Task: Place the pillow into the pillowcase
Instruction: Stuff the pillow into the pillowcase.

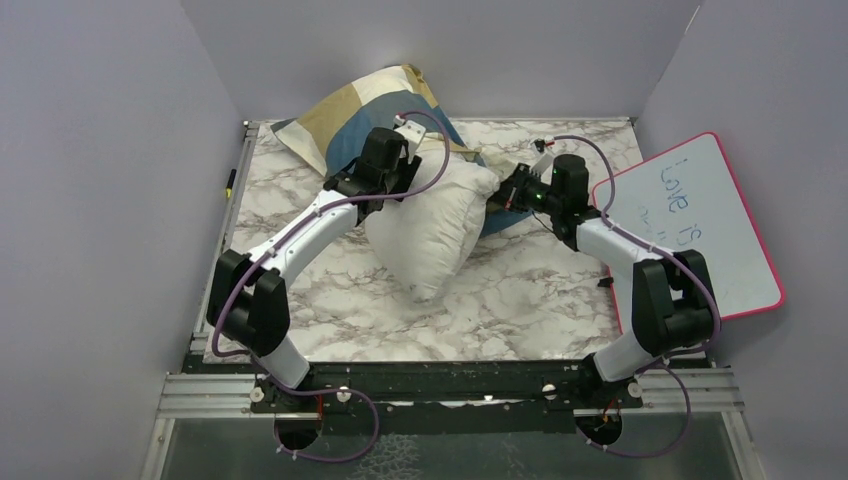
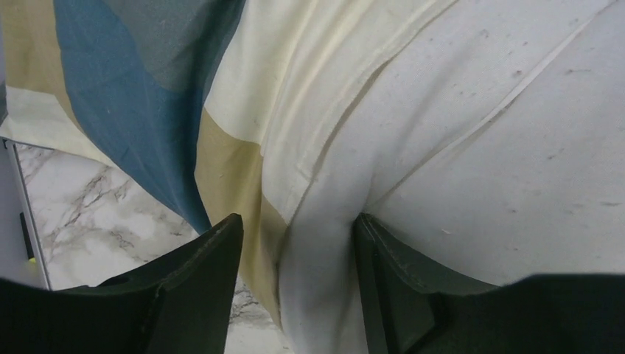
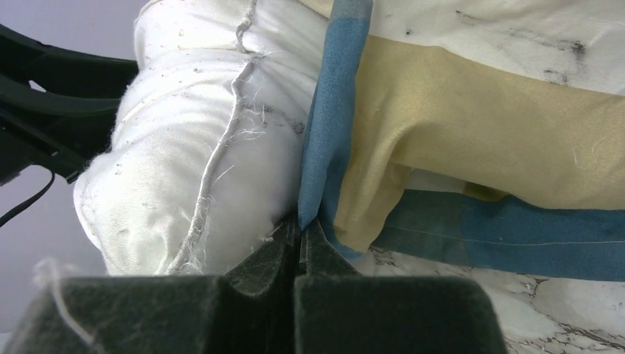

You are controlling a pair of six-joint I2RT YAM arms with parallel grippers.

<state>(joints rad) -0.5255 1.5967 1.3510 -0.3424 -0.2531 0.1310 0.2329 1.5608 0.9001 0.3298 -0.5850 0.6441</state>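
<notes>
The right pincer [image 3: 298,236] pinches the pillowcase [image 3: 472,140] hem; the left pincer [image 2: 295,251] stands wide around the pillow [image 1: 430,225], mid-tabletop [image 1: 530,300], with the case bunched at twelve o'clock.

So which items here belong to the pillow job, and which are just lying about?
Part of the job:
- pillow
- pillowcase, its edge pinched by the right pincer
- left pincer, fingers apart around pillow fabric

Just lying about:
- whiteboard, right of the table
- pen, at the table's left edge
</notes>
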